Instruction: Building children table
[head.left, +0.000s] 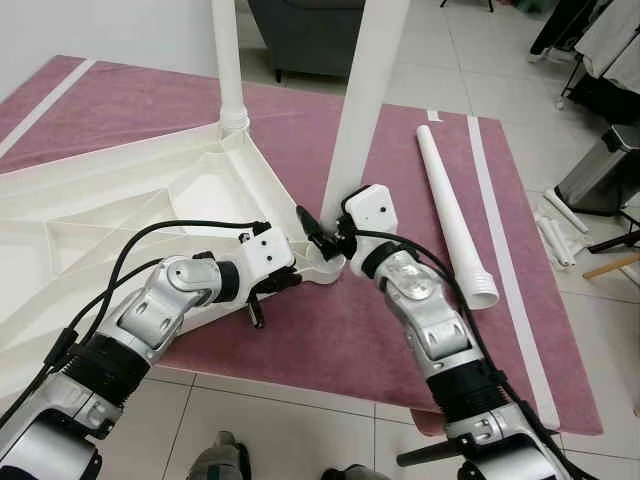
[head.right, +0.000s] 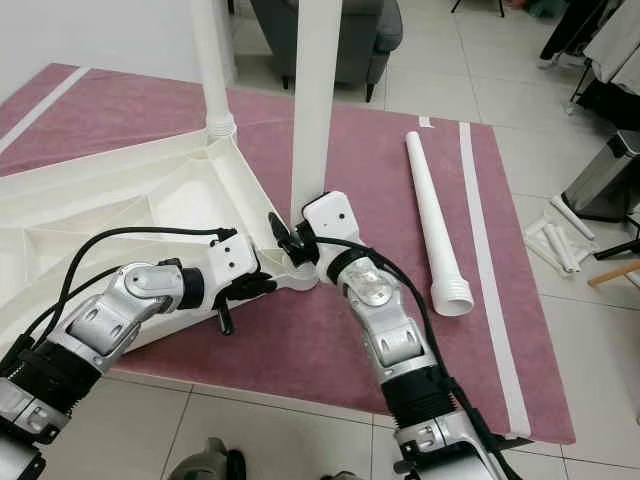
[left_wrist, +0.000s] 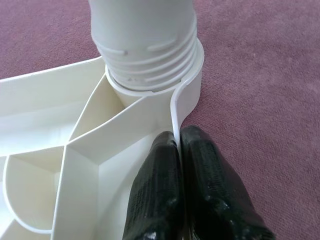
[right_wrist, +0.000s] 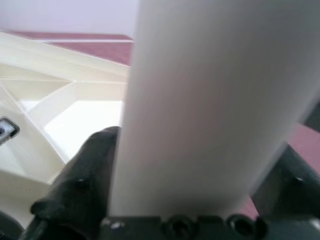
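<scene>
**Both hands at the near corner of the upturned tabletop**

The right hand has its black fingers spread around the foot of an upright white leg, a little above the corner socket. The left hand, forearm stretched low over the rug, pinches the thin rim of the white tabletop just beside that socket. A second leg stands at the far corner; a loose leg lies on the rug, right.
</scene>
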